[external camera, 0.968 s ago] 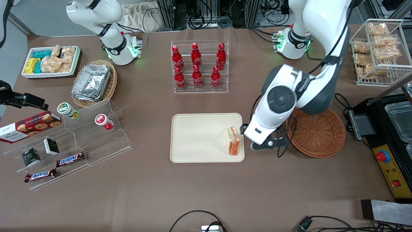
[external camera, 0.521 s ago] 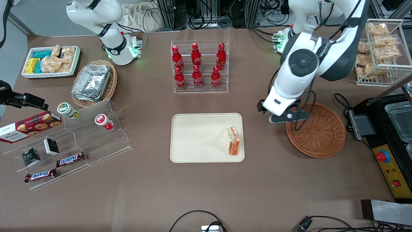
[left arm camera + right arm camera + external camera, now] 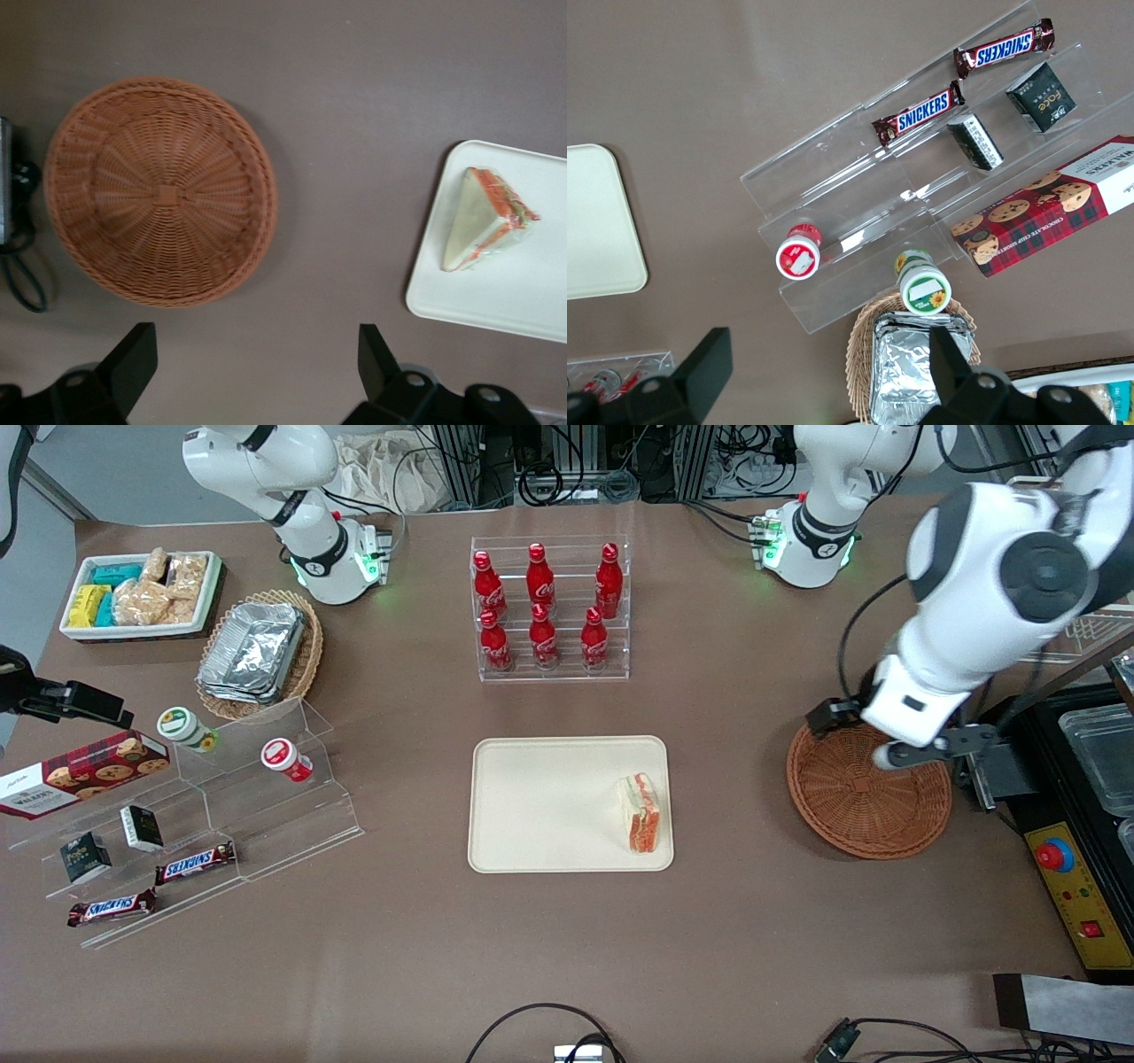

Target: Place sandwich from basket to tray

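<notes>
The sandwich (image 3: 642, 812) (image 3: 489, 220), a pale triangular wedge with red-orange and green filling, lies on the cream tray (image 3: 540, 806) (image 3: 523, 301), close to the tray edge that faces the basket. The round reddish-brown wicker basket (image 3: 868, 806) (image 3: 159, 190) sits on the table beside the tray with nothing in it. My gripper (image 3: 895, 744) (image 3: 255, 354) hangs high above the basket's rim, at the part farther from the front camera. It is open, and only bare brown table shows between its black fingers (image 3: 133, 354).
A clear rack of red cola bottles (image 3: 549, 607) stands farther from the front camera than the tray. A black machine with a red button (image 3: 1054, 856) sits beside the basket at the working arm's end. Acrylic steps with snacks (image 3: 204, 815) and a foil-container basket (image 3: 257, 651) lie toward the parked arm's end.
My gripper has risen from beside the tray's edge and swung over the basket toward the working arm's end. The sandwich stays where it lay on the tray.
</notes>
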Robot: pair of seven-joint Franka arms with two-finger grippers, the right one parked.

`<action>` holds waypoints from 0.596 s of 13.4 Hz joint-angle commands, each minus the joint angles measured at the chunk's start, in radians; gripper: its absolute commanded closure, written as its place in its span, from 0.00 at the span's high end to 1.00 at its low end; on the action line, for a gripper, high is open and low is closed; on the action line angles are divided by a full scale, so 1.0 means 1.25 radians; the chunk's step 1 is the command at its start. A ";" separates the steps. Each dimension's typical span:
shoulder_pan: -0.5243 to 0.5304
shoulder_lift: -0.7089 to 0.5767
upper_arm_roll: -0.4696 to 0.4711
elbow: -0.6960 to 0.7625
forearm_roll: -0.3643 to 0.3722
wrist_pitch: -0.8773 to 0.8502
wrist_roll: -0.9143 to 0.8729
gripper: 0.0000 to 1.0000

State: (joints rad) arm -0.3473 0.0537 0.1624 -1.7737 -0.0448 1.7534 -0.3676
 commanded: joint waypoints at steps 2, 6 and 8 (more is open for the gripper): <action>-0.004 -0.011 0.090 0.021 -0.013 -0.049 0.105 1.00; -0.003 0.033 0.151 0.103 -0.011 -0.108 0.104 1.00; -0.004 0.056 0.152 0.142 -0.002 -0.135 0.105 1.00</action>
State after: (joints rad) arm -0.3458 0.0668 0.3454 -1.6851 -0.0477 1.6370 -0.2450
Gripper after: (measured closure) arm 0.000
